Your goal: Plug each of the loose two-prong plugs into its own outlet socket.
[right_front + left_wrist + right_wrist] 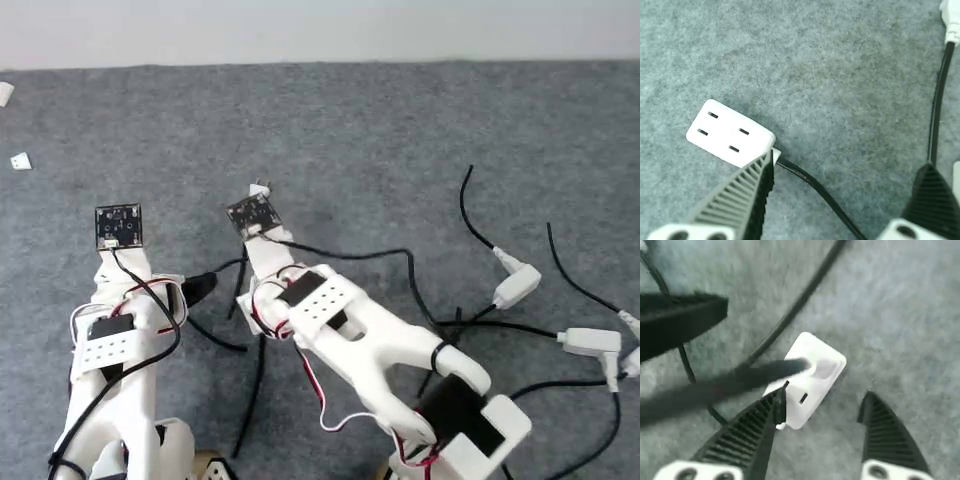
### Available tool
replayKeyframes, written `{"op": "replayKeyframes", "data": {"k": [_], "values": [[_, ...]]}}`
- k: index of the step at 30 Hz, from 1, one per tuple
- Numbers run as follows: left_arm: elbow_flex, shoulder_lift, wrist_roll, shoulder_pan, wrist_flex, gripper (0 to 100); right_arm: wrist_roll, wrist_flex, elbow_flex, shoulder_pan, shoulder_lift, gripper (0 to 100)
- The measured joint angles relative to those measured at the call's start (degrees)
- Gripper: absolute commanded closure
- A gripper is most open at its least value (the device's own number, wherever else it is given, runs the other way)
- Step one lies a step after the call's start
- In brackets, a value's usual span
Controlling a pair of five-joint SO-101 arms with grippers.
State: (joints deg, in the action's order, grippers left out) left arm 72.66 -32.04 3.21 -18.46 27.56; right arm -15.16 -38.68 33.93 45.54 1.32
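Note:
A white outlet block with four slots lies on the grey carpet, a black cable leaving its near end. My left gripper hangs open just short of it, one finger tip beside the block's corner. In the high view this outlet is hidden beneath the left gripper. A second outlet has a black cable running into its face. My right gripper is open above it, nothing held. Seen from above, that outlet lies just beyond the right gripper. White outlets with plugs already in them lie far right.
Black cables snake across the carpet between the right arm and the outlets at the far right. Another cable runs past the left gripper's far finger. Two small white scraps lie at the far left. The carpet's far half is open floor.

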Motion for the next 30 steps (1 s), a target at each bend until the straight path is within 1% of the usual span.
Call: {"op": "replayKeyframes", "data": {"k": [5, 9, 11, 13, 14, 16, 17, 21, 24, 27, 30], "values": [[0.0, 0.0, 0.0, 0.0, 0.0, 59, -1.23, -2.11, -5.98, 0.7, 4.48, 73.8], [0.0, 0.0, 0.0, 0.0, 0.0, 59, -1.41, -5.63, -13.19, 3.25, 10.81, 74.7], [0.0, 0.0, 0.0, 0.0, 0.0, 59, -1.41, -7.91, -16.26, 3.52, 13.8, 82.2], [0.0, 0.0, 0.0, 0.0, 0.0, 59, -1.41, -10.73, -19.43, 3.34, 16.0, 95.7], [0.0, 0.0, 0.0, 0.0, 0.0, 59, -1.41, -12.04, -20.75, 3.25, 16.88, 99.8], [0.0, 0.0, 0.0, 0.0, 0.0, 59, -1.41, -14.33, -22.86, 3.08, 17.76, 96.4], [0.0, 0.0, 0.0, 0.0, 0.0, 59, -1.41, -15.21, -23.38, 2.81, 17.93, 99.0], [0.0, 0.0, 0.0, 0.0, -0.79, 59, -1.41, -17.93, -23.56, 0.44, 17.49, 99.1], [0.0, 0.0, 0.0, 0.0, -1.76, 59, -0.97, -22.77, -23.56, -2.55, 14.33, 99.0], [0.0, 0.0, 0.0, 0.0, -2.02, 59, 2.2, -28.4, -23.56, -6.33, 8.53, 99.0], [0.0, 0.0, 0.0, 0.0, -2.02, 59, 5.36, -33.85, -23.56, -12.04, 2.9, 99.0]]}}
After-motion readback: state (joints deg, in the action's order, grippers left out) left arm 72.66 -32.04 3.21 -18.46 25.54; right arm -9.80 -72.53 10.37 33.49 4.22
